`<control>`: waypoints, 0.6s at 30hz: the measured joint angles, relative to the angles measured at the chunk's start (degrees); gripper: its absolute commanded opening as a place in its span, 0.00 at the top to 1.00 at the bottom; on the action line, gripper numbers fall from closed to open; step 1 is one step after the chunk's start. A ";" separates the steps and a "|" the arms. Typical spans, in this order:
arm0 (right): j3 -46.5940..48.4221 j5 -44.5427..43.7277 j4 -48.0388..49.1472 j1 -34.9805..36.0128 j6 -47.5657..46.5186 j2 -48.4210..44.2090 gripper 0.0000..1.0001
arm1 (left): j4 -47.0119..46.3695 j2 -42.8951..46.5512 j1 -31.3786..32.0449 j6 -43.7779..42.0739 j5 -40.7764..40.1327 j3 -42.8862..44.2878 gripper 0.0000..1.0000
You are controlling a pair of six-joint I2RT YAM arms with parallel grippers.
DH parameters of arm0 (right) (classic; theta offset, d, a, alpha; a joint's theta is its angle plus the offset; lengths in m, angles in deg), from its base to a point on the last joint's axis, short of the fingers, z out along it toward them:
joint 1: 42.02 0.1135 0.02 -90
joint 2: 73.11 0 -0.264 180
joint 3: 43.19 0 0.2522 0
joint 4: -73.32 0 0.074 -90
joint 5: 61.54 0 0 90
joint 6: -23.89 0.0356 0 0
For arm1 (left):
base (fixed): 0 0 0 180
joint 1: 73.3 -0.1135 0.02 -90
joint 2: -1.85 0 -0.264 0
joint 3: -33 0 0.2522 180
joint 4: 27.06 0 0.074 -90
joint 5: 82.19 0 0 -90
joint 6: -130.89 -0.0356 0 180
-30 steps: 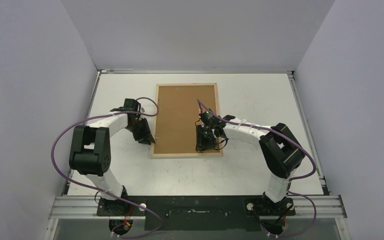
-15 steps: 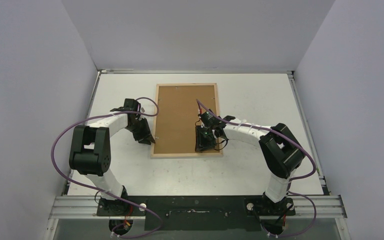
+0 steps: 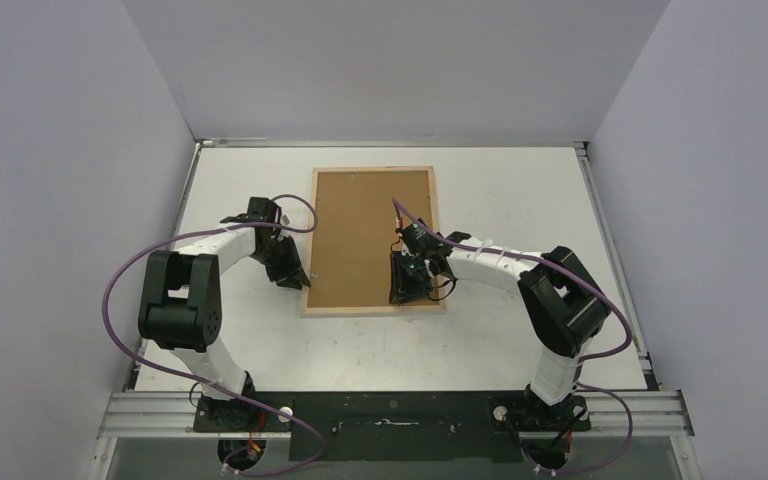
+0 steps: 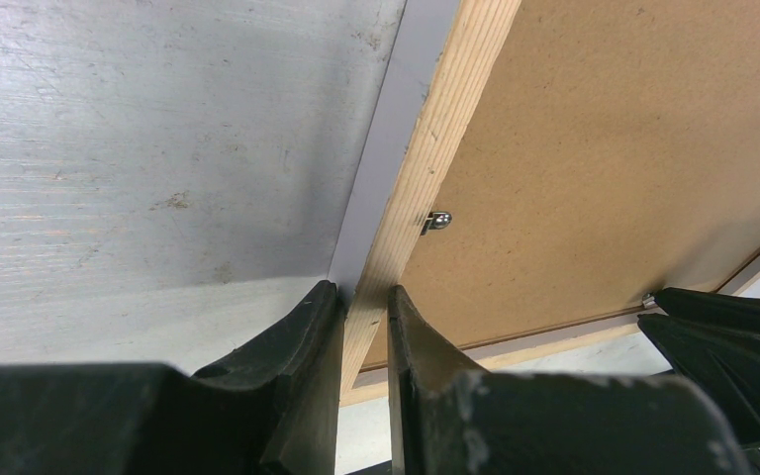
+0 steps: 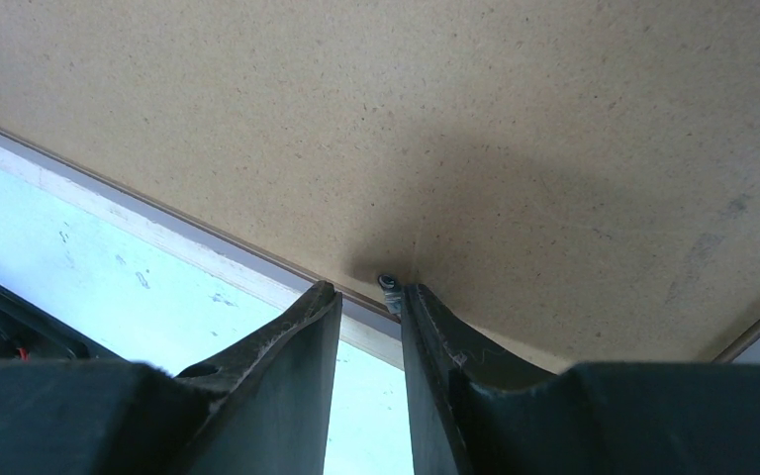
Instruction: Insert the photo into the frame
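Hardboard, plain brown rectangular backing sheet, sits inside the pale natural-wood rectangular frame, which lies face down in the middle of the white table

Photo: not visible in any view; I cannot tell whether it is under the backing

Left gripper: fingers pressed onto the frame's left rim close to the near-left corner, one finger outside the rim and one inside. A small metal clip sits just beyond them

Right gripper: fingers a narrow gap apart, tips at another small metal clip by the near edge of the backing; cannot tell whether they nip it or only touch it

Handling judgement: the frame looks stiff and light, but its pane would be fragile, so hold it by the wooden rim, low and level. The backing is thin, stiff and flush in the rim; lift it at an edge once the clips are turned. A paper print would be limp and easily creased, so take it by its border
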 measured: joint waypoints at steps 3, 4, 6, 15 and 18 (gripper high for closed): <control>0.00 0.09 0.00 0.00 0.00 0.00 0.70 | 0.00 0.00 0.00 0.02 0.02 0.00 0.97; 0.00 0.13 0.00 0.00 0.00 0.00 0.70 | -0.02 0.00 0.00 0.02 0.02 0.00 0.97; -0.02 0.20 0.00 0.00 0.00 0.00 0.70 | -0.02 0.00 0.00 0.00 0.04 0.00 0.97; -0.44 1.73 0.52 -0.31 0.13 0.00 0.70 | -0.02 -0.04 0.00 0.02 0.15 0.00 0.97; -0.63 2.54 0.83 -0.31 0.33 0.00 0.70 | -0.02 -0.07 0.00 0.02 0.20 0.00 0.97</control>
